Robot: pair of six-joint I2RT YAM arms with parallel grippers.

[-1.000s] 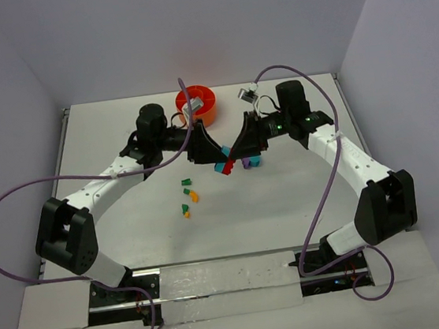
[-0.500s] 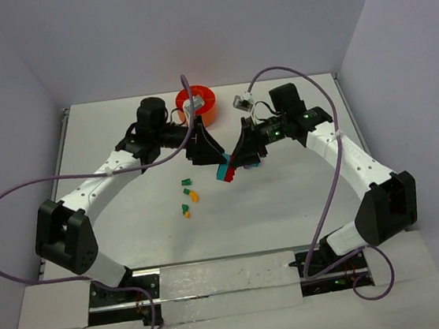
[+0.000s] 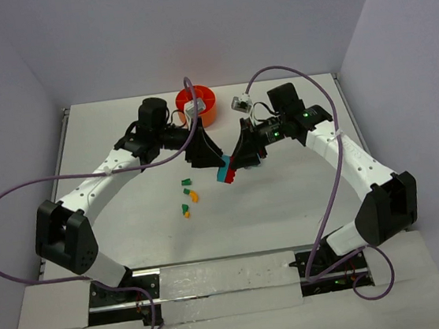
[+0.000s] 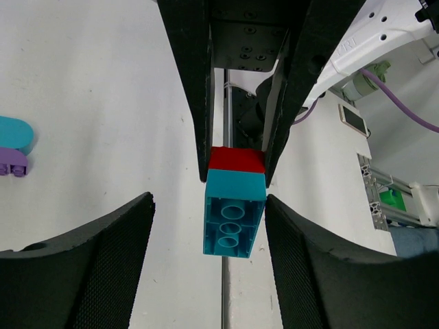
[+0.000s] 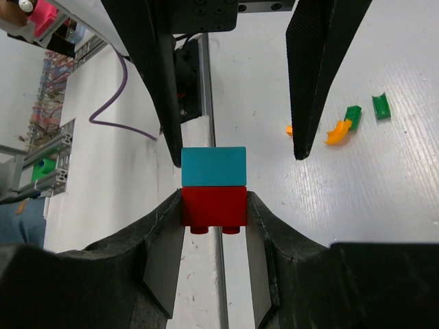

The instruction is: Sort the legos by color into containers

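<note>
My right gripper (image 5: 213, 205) is shut on a red brick (image 5: 213, 207) with a teal brick (image 5: 213, 166) stuck to it, and holds the pair above the table. My left gripper (image 4: 208, 205) is open. Its fingers (image 4: 103, 253) stand on either side of the teal brick (image 4: 233, 219), and the right one is nearly touching it. In the top view the two grippers (image 3: 209, 159) (image 3: 234, 163) meet mid-table over the teal brick (image 3: 223, 172). The orange tub (image 3: 196, 102) stands behind them. Small green and orange legos (image 3: 188, 196) lie on the table to the front left.
A teal piece (image 4: 14, 133) and a purple piece (image 4: 12, 164) lie on the table at the left edge of the left wrist view. Green (image 5: 379, 106) and orange (image 5: 336, 133) bits lie at the right of the right wrist view. Purple cables loop over both arms.
My right gripper has moved slightly with the red and teal bricks, hiding the purple piece in the top view. My left arm shifted slightly. Its open fingers now flank the teal brick.
</note>
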